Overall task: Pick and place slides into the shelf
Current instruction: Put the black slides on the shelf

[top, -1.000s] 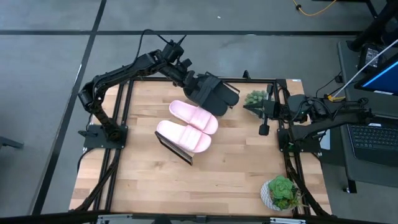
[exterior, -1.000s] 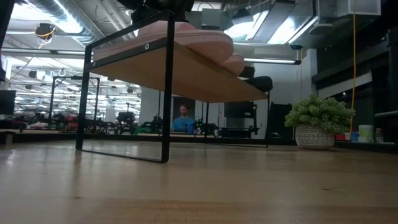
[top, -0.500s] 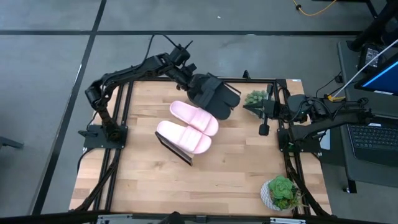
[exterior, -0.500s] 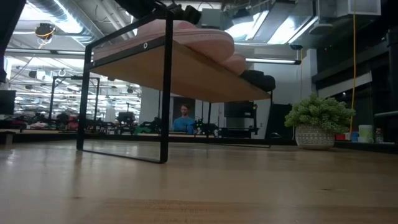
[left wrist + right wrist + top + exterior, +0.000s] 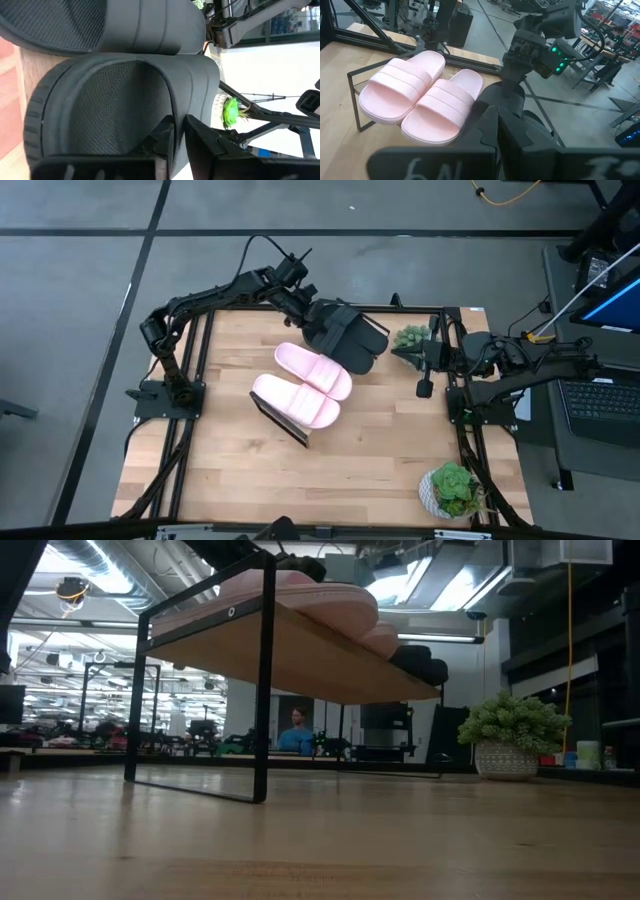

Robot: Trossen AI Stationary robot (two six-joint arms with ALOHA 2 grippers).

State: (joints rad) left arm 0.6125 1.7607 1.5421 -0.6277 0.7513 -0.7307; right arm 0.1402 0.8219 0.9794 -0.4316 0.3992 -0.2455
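High view: two pink slides (image 5: 302, 384), two black slides (image 5: 352, 337)

Four cams on the one table

Overhead looks straight down; low cam peeks level under the shelf (image 5: 300, 650). Left wrist sits right against a black slide (image 5: 110, 110) — right wrist views the pink slides (image 5: 420, 95) from across, shared with overhead.
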